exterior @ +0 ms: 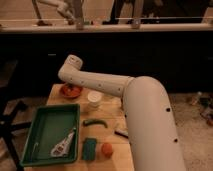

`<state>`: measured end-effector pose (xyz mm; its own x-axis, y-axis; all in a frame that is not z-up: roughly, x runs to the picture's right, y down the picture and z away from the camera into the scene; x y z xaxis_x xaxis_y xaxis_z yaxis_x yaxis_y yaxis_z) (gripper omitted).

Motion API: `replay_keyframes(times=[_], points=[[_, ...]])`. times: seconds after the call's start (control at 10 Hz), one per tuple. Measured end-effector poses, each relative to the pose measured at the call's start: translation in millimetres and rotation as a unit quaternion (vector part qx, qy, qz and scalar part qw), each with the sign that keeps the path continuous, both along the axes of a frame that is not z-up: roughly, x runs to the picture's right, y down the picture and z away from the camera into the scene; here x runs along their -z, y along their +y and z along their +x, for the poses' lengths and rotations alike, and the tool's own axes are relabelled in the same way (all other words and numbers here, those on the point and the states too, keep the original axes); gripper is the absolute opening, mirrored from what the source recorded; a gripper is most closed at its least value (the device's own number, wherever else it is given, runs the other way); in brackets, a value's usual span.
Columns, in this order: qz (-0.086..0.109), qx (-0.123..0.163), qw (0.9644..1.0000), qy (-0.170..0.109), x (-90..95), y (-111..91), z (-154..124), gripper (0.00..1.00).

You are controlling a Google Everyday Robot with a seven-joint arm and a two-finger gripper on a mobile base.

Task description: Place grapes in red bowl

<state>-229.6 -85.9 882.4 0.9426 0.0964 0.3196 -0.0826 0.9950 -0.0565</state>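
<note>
Lower left of the frame: the green tray [42, 131] lies at the near corner of the wooden table [111, 114], a white tool [63, 145] resting in its near right corner. Above it, at the table's far edge, sits the red bowl [71, 90], the target for the grapes, which I cannot make out anywhere on the table (carried or already dropped, the view does not say). At centre, a teal sponge [90, 148] and an orange ball [106, 149] sit side by side near the front edge, a green vegetable [95, 121] beyond them, and a white cup [94, 99] just right of the bowl. A small dark object [121, 132] lies against my arm [150, 117], which fills the right of the frame and bends left across the cup, I judge so as to reach the bowl from above. My gripper is hidden behind that forearm, apparently over the bowl; whether it is spread or pinching, I cannot tell.
</note>
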Motion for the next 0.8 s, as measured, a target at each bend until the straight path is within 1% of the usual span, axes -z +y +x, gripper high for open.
replay_keyframes(times=[0.1,0.3,0.5,0.7,0.8], points=[[0.0,0.0,1.0,0.0,0.1,0.0,-0.1,0.23],[0.0,0.0,1.0,0.0,0.0,0.1,-0.2,0.41],[0.0,0.0,1.0,0.0,0.1,0.2,-0.7,0.64],[0.0,0.0,1.0,0.0,0.1,0.2,-0.7,0.78],[0.0,0.001,1.0,0.0,0.2,0.2,-0.9,0.8]])
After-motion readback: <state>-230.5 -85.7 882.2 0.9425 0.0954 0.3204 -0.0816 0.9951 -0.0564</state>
